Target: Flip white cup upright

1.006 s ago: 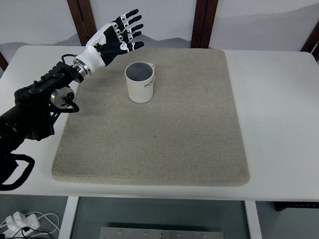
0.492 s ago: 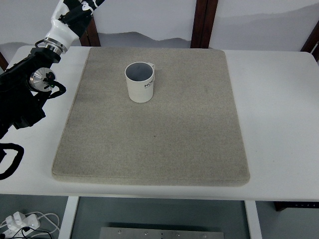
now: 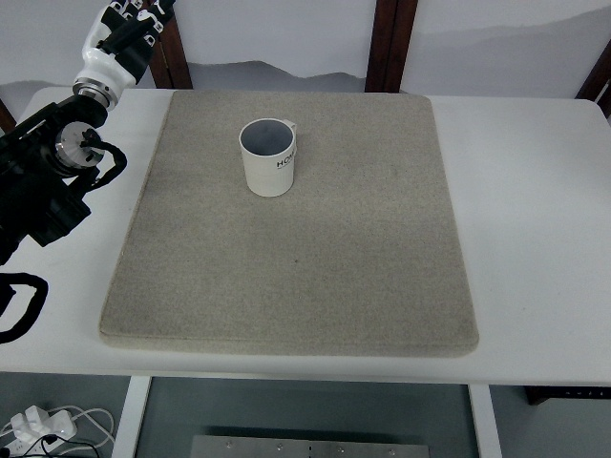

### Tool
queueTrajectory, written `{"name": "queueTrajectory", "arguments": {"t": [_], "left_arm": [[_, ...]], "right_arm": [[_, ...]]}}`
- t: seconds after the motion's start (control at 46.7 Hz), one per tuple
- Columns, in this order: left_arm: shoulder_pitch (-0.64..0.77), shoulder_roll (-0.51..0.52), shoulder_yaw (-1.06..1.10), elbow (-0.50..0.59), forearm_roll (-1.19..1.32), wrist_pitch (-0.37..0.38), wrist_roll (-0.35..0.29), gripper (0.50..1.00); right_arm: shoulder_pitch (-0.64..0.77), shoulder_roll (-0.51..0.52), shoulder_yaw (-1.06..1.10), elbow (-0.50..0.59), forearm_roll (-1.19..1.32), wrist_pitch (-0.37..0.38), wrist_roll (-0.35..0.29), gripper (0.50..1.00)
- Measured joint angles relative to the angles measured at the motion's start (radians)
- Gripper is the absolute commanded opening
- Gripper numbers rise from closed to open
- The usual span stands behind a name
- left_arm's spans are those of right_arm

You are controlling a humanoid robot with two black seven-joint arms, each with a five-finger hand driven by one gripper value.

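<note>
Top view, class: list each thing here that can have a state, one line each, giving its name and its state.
White cup: upright on the mat, mouth open upward, nothing visible inside, not held.
Grey mat: lying flat on the white table, bearing only the cup.
Left hand: raised at the far left corner, clear of the cup, partly cut off by the picture edge; grip cannot be told.
Right hand: not in view.
</note>
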Motion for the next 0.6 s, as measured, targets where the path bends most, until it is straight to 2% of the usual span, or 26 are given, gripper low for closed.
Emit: {"name": "queueTrajectory", "arguments": {"t": [0.193, 0.3, 0.599], "left_arm": [[0.006, -0.001, -0.057, 0.008, -0.064, 0.025, 0.088, 0.996], [0.01, -0.003, -0.096, 0.01, -0.071, 0.061, 0.092, 0.996], [0.014, -0.002, -0.169, 0.011, -0.08, 0.069, 0.101, 0.996]], "right_arm": [[-0.001, 0.0, -0.005, 0.0, -0.004, 0.004, 0.0, 0.952], [-0.002, 0.0, -0.003, 0.0, -0.004, 0.003, 0.0, 0.952], [-0.005, 0.0, -0.002, 0.0, -0.002, 0.003, 0.0, 0.952]]}}
